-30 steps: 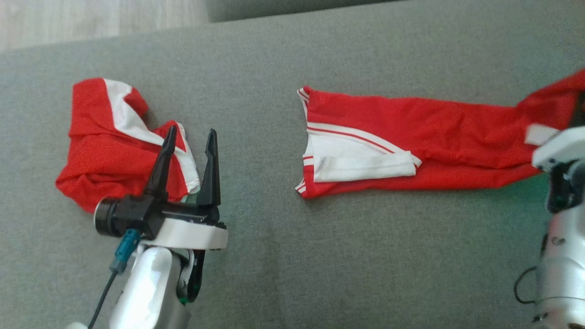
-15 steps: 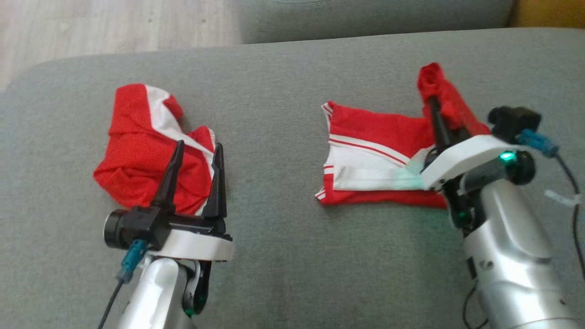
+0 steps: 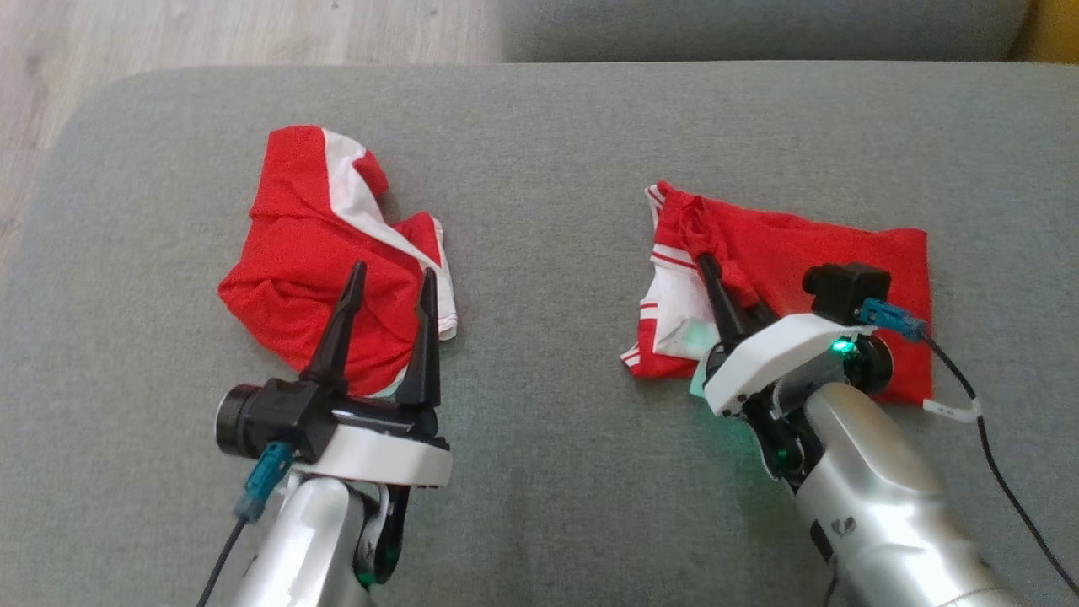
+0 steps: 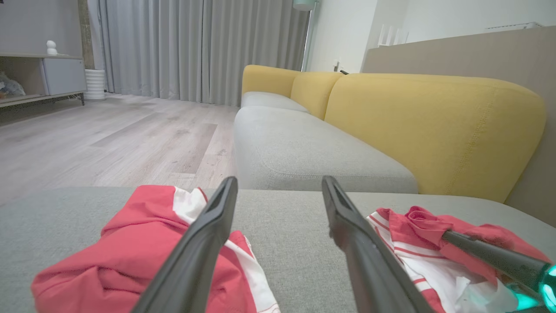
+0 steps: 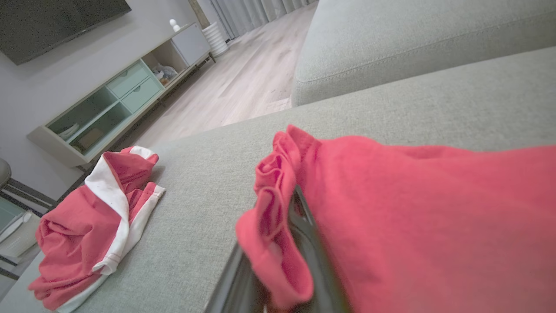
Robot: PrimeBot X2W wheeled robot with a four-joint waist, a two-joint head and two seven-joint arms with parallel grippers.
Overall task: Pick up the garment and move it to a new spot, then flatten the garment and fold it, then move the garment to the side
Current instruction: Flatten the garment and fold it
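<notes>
Task garment: the red garment with white trim [image 3: 843, 253] lies on the grey cushion [image 3: 539, 126], at about 3 o'clock from the middle of the head view. It is doubled over on itself, with its white-striped end toward 9 o'clock.
Right claw: the right claw [image 3: 706, 268] is closed on a bunched red edge of that garment. It holds the edge just above the striped end, with its fingers pointing toward 11 o'clock.
Left claw: the left claw [image 3: 394, 271] stands wide open and empty. It hovers over the near edge of the second red garment [image 3: 295, 244], with its fingers pointing toward 12 o'clock.
Second red garment: it is a crumpled heap at about 9 o'clock, well apart from the task garment.
Done, as judged: the garment has a spot on the cushion and lies fairly flat on its 3 o'clock side. With the pinched edge held over the striped end, a first fold looks almost laid.
Left to do, as judged: let go of the edge and press the layers smooth. A further fold may be needed, and then the bundle has to go to the side.
Uncertain: the pictures do not show whether the lower layer is free of wrinkles.
</notes>
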